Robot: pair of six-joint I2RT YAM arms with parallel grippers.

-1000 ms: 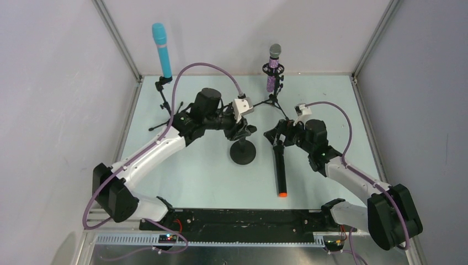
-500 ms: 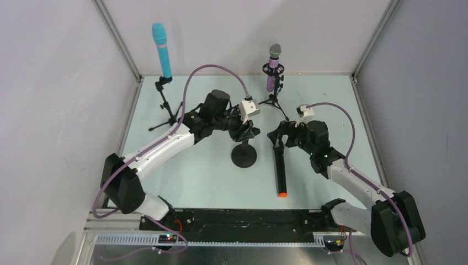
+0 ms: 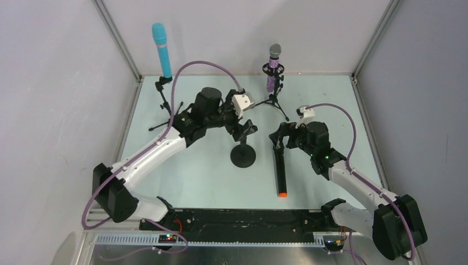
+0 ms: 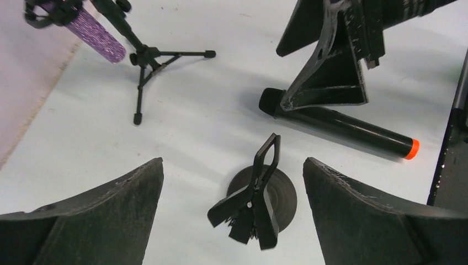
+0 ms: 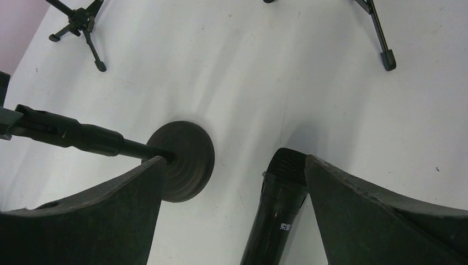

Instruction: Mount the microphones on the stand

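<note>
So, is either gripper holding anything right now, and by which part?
Nothing held. Left gripper open above the stand clip; right gripper open over the black microphone's head.

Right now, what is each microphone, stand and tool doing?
Light-blue microphone: upright in the far-left tripod.
Purple microphone: clipped in the far-middle tripod.
Black microphone: lying flat on the table, not attached.
Round-base stand: upright, clip empty.
Left tool: open above that clip, holding nothing.
Right tool: open over the black microphone's head, not gripping.

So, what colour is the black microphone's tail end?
Orange; that end shows best in the left wrist view.
</note>
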